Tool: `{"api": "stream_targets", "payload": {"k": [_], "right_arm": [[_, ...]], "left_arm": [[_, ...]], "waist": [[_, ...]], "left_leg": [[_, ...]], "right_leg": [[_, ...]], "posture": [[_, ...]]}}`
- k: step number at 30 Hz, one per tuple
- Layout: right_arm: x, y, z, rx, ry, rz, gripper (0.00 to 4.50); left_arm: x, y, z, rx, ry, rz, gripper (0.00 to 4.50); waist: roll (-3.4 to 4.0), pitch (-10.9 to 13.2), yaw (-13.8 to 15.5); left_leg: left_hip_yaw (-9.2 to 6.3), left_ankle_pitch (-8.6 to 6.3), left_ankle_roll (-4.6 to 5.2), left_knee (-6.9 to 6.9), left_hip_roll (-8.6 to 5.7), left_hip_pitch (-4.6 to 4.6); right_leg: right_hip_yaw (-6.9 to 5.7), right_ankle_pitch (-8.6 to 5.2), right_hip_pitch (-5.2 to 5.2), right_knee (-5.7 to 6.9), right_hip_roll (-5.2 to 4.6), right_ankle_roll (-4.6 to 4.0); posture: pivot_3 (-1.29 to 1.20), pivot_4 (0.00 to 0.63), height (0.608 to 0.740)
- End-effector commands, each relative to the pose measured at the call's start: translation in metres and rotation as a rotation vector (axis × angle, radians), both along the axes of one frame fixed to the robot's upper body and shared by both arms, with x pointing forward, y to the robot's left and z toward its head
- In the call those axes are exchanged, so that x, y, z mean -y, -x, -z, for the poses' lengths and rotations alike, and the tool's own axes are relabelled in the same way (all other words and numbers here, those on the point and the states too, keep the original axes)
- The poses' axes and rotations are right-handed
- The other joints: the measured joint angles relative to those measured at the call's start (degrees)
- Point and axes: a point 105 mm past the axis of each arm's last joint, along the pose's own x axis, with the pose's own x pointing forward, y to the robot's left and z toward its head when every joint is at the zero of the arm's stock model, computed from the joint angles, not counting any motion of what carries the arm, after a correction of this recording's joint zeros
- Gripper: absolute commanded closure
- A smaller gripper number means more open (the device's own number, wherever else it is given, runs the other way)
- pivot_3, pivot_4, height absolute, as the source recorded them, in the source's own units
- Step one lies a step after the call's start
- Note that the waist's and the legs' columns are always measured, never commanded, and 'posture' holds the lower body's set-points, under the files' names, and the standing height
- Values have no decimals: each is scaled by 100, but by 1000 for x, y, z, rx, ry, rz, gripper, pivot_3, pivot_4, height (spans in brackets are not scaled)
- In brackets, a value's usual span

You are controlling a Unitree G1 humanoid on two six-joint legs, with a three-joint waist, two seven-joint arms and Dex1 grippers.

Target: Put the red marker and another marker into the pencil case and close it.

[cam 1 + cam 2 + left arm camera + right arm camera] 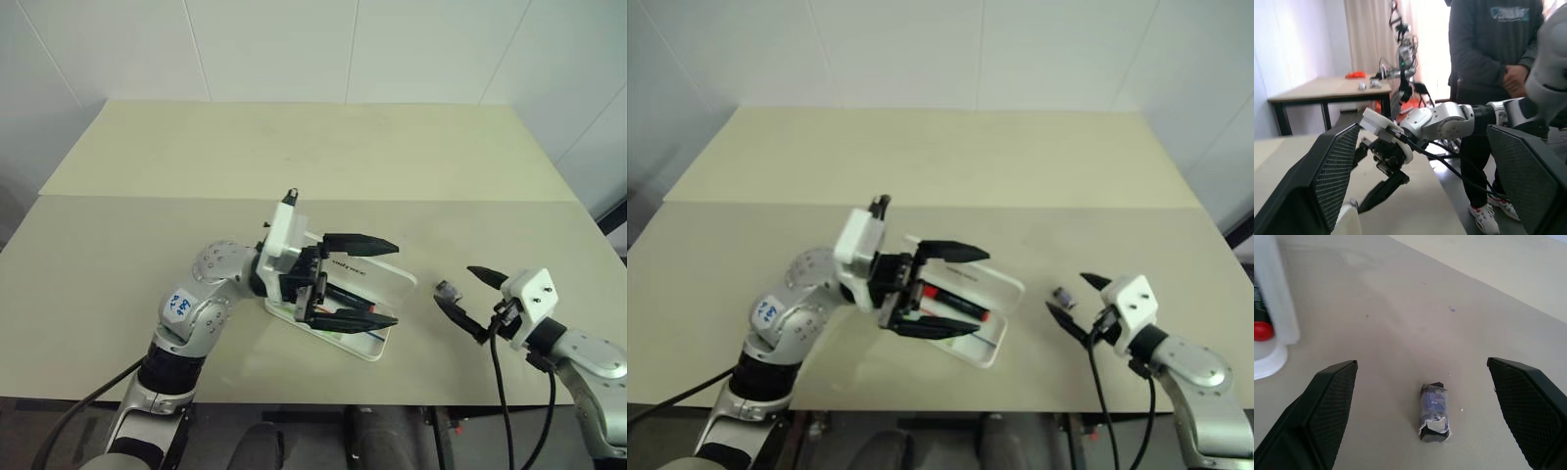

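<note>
Markers, red marker included, lie in the open pencil case; both hands gape empty.

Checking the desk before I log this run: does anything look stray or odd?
Yes: a small crumpled grey piece lies loose on the table, apart from the pencil case, between the open right end effector's fingers.

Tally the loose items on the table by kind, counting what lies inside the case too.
Pencil case, white, open: 1
Markers: 2, the red marker and a green marker, both in the case
Small grey piece beside the case: 1
Thin pencil, in the case: 1
Total: 5
</note>
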Motion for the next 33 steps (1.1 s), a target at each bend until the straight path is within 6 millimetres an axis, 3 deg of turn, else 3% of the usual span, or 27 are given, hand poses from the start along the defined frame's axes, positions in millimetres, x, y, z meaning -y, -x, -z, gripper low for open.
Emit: {"api": "stream_targets", "payload": {"k": [1,8,14,20,30,33], "right_arm": [[-2,-4,-1,32,3,14,0],[-5,-11,6,27,1,33,0],[-2,-16,14,5,8,70,0],[-2,-19,23,-24,8,111,0],[0,-27,36,-111,37,168,0],[4,-28,41,-157,57,207,0]], "left_arm": [[8,-1,-4,47,-40,-27,48],[26,-10,1,94,-172,-58,48],[28,-20,4,158,-255,-72,48],[-8,-35,-10,180,-245,-87,48],[-70,-43,-10,181,-341,-77,48],[-83,-39,-17,192,-300,-47,48]], "waist": [[2,-1,0],[2,-1,-1],[4,-2,-11],[8,-5,-44],[7,-5,-155],[6,-6,-165]], "left_leg": [[0,0,0,-2,0,1],[0,0,0,-3,-2,0],[0,0,0,-7,-1,0],[2,0,0,-8,2,2],[4,3,2,-2,2,3],[7,7,5,-3,4,7]], "right_leg": [[0,0,0,0,0,0],[0,0,-1,-4,0,1],[-1,0,-2,-3,1,0],[-2,-1,-3,-2,1,-2],[-2,2,0,0,0,-5],[-1,6,0,2,1,-14]], "posture": [[0,150,740],[0,150,740],[0,150,740],[0,150,740],[0,150,740],[0,150,740]]}}
